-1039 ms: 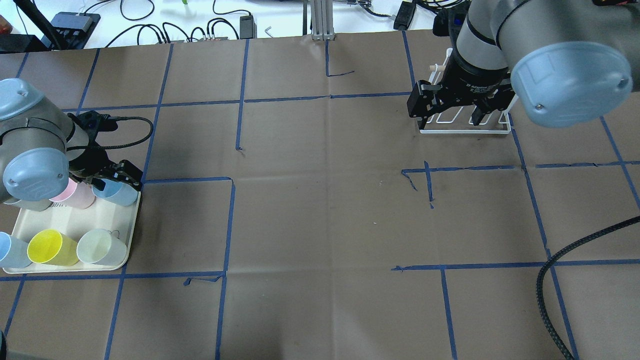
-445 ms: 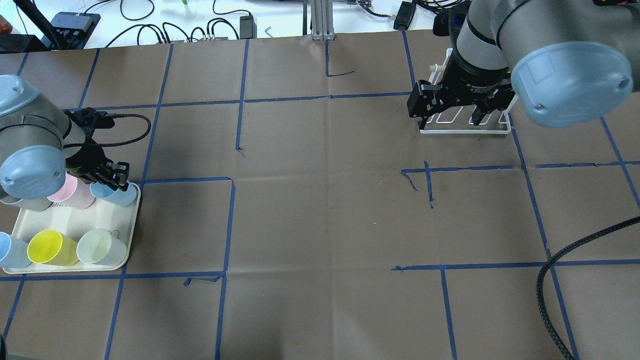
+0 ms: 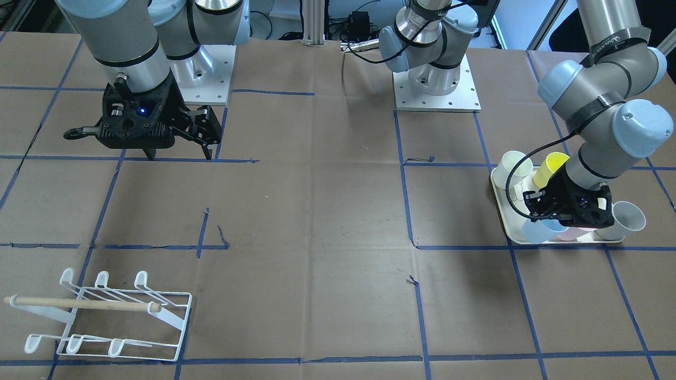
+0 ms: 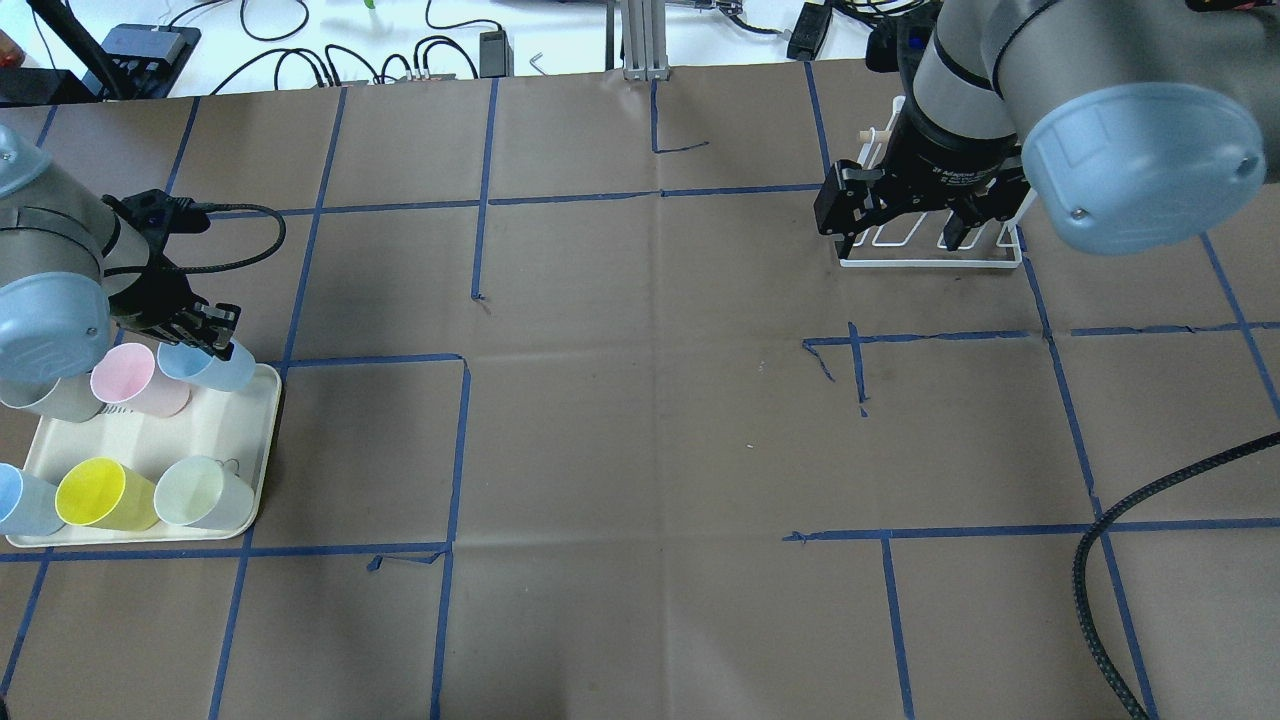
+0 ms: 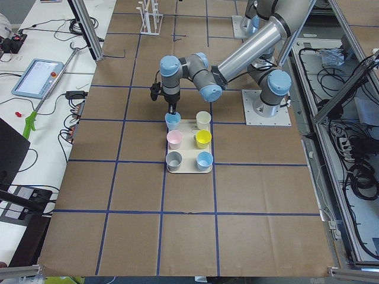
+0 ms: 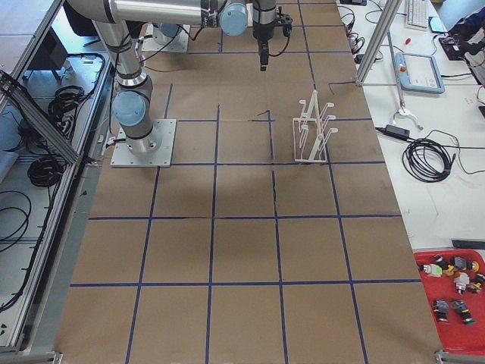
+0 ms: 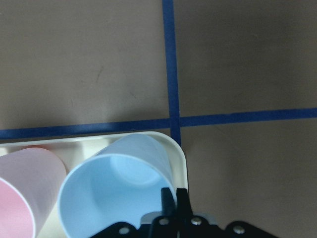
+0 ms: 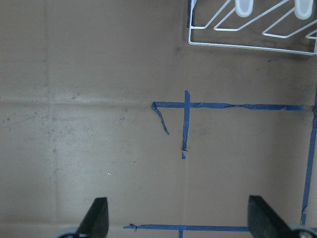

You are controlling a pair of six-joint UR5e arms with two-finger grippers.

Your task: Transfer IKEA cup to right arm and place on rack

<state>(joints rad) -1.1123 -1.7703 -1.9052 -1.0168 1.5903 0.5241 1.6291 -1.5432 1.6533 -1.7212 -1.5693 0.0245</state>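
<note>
On brown table (image 4: 640, 450), left hand (image 7: 175, 194) pinches blue cup (image 7: 111, 191).

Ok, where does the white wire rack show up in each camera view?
Front-facing: rack bottom left.
Overhead: rack upper right, partly behind right gripper.
Exterior left: rack top edge, left of centre.
Exterior right: rack right of centre.
Left wrist: not in it.
Right wrist: rack top right, cropped.
Landmark: torn blue tape cross beside it.

White lettering on the black collar (image 4: 955, 172) of the right arm (image 4: 960, 90), just above its fingers (image 4: 952, 232), began "2F Adaptive"; the rest was too small. A black strap (image 3: 612, 39) on the left arm (image 3: 591, 79), far above its fingers (image 7: 169, 201), bore white letters too blurred to read.
</note>
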